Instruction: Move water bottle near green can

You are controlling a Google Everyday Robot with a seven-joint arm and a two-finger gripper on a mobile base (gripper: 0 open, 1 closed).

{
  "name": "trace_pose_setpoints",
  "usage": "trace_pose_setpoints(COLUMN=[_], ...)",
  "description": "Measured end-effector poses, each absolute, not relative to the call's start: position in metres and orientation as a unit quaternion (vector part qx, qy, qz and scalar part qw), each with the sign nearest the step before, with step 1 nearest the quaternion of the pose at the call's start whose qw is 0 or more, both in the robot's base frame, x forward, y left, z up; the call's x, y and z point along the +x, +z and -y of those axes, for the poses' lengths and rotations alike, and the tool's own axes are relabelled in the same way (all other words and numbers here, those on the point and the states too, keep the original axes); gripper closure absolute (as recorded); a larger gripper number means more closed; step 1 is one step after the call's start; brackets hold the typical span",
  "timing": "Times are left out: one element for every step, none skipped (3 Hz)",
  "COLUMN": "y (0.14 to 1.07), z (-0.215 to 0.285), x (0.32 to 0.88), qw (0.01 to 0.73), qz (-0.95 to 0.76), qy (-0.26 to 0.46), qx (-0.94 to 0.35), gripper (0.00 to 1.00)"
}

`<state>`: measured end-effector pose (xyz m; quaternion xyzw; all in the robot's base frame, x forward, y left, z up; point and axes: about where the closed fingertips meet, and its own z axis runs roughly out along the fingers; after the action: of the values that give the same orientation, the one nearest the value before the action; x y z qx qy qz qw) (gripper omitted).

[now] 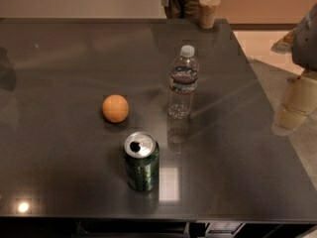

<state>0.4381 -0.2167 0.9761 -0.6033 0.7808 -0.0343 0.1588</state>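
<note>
Claw [292, 114], fully open, hangs beside the table [59, 83] edge; a high contact may topple the water bottle [183, 83] toward the green can [141, 163]

**Dim, warm-toned view of a glossy table**

You are looking at a dimly lit scene with a warm, yellowish cast. The dark grey, polished tabletop [59, 108] acts like a mirror. A small bright glare spot sits near its front left corner. A pale rectangular patch of reflected light lies just right of the short, dark green can [141, 168], whose silver top glints. The clear ribbed plastic water bottle [183, 83] and the round orange fruit [115, 108] cast faint reflections toward you. The pale gripper [290, 114], at the right edge beyond the table, is lit more brightly.
</note>
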Motion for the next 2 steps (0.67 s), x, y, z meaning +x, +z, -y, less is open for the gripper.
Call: trace_pose_setpoints(y=[0.976, 0.976], z=[0.217, 0.206], x=[0.438, 0.449], qw=[0.159, 0.177], qz=[-0.781, -0.773], qy=[-0.034, -0.018], qx=[-0.603, -0.608], gripper=[0.00, 0.00])
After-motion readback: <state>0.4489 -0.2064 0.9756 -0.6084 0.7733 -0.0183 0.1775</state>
